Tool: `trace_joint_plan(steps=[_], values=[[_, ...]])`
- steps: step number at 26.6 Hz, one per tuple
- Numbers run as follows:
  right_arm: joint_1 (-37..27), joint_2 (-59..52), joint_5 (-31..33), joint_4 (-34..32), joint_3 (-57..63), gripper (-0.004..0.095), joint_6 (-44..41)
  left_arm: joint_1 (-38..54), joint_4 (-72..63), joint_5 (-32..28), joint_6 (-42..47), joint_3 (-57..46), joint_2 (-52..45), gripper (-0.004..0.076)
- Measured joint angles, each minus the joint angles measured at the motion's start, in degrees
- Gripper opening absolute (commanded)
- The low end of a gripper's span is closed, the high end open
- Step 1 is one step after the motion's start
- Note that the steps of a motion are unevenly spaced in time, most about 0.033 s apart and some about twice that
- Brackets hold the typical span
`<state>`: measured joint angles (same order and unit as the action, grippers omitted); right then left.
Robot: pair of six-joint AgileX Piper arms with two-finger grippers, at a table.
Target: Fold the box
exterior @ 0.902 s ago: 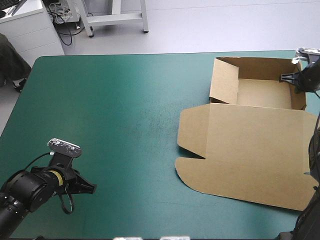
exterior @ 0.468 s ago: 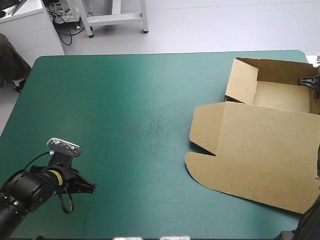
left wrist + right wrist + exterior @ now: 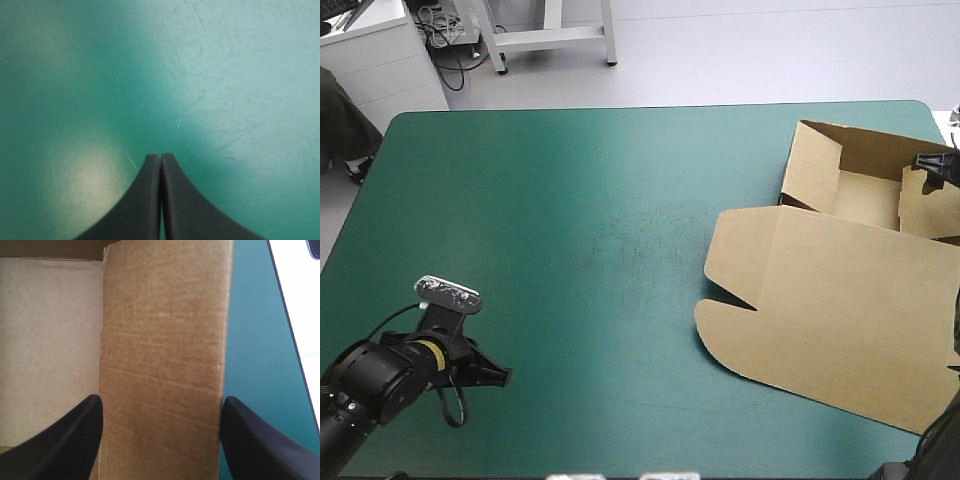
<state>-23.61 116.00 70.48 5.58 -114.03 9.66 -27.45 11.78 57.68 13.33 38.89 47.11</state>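
Observation:
The brown box (image 3: 850,300) lies at the table's right side, its lid flat toward the near edge. Its tray (image 3: 865,195) stands at the far end with the left and far walls raised. The right wall flap (image 3: 925,205) leans inward over the tray floor. My right gripper (image 3: 932,165) hovers at that flap. In the right wrist view it (image 3: 161,400) is open, with the flap (image 3: 162,340) between the spread black fingers and the tray floor (image 3: 50,340) beside it. My left gripper (image 3: 505,377) rests low at the near left, shut (image 3: 160,157) over bare cover.
The box's tray sits close to the table's far right corner (image 3: 920,108), and the right edge of the teal-green cover (image 3: 255,340) runs just beyond the flap. The lid reaches nearly to the near right edge (image 3: 920,425).
The box has slid right and turned a little. My right gripper has opened, and the right wall flap now leans inward. The left arm has not moved.

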Motion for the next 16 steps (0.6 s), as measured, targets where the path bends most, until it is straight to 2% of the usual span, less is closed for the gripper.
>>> trace_joint_plan(steps=[5, 9, 10, 12, 16], values=[[-0.1, -2.1, 0.3, 3.7, -0.6, 0.0283, 0.3, 0.0, 0.2, 0.1, 0.0, 0.0, 0.0, -0.0032], [-0.1, -4.9, 0.5, 10.9, -1.0, 0.0087, 2.4, 0.0, 1.6, 0.1, 0.0, 0.0, 0.0, -0.0032], [0.0, -5.5, 0.6, 12.6, -1.0, -0.001, 3.0, 0.0, 1.7, 0.2, 0.0, 0.0, 0.0, -0.0032], [0.3, -7.3, 0.8, 15.9, -1.0, -0.0019, 4.5, 0.0, 1.7, 0.2, 0.0, 0.0, 0.0, -0.0032], [2.9, -9.5, 0.8, 15.8, -1.0, -0.0019, 5.1, 0.0, 1.7, 0.2, 0.2, 0.0, 0.0, -0.0032]])
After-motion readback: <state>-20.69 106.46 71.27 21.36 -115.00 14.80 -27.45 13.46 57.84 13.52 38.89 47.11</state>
